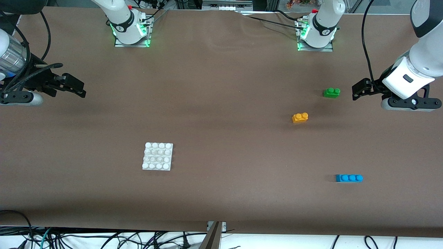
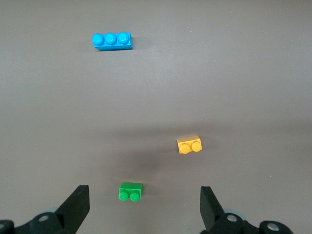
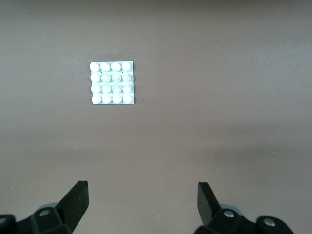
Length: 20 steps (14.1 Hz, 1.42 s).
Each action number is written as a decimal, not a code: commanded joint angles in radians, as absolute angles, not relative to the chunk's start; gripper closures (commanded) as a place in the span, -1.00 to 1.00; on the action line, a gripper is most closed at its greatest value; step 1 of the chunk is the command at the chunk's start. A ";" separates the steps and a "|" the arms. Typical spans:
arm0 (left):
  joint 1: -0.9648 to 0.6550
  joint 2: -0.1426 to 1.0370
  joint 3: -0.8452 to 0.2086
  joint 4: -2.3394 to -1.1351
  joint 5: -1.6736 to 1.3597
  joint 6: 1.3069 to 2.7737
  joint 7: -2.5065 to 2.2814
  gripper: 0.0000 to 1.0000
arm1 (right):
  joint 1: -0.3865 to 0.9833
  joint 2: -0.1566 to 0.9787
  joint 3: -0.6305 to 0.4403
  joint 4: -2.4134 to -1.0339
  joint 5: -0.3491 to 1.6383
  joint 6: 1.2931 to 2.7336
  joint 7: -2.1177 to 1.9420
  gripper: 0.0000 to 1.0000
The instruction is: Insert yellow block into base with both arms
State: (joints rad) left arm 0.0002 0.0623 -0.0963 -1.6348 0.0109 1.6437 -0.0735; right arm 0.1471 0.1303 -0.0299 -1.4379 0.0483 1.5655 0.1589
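The yellow block [image 1: 300, 118] was seen right of centre, the base [image 1: 157, 156] lower left; the left hand [image 1: 360, 90] and right hand [image 1: 74, 86] were held wide open and empty at the frame's edges.

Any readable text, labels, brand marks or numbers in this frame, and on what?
None readable.
A round dark mark on each arm's base joint, right arm and left arm: too small to read.
Yellow block, base, other bricks: no print.

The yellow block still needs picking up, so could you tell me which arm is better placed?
Probably left: the open left gripper hangs beside the green brick near the yellow block; the right gripper waits open at the table's other end.
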 commanded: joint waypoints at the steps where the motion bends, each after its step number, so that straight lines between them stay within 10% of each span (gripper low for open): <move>1: 0.005 0.075 -0.097 -1.606 -0.011 1.626 -0.057 -1.00 | 0.146 0.117 -0.029 -1.462 0.041 1.583 0.182 -0.98; 20: 0.005 0.075 -0.097 -1.606 -0.012 1.615 -0.058 -1.00 | 0.144 0.103 -0.063 -1.399 0.035 1.533 0.161 -0.98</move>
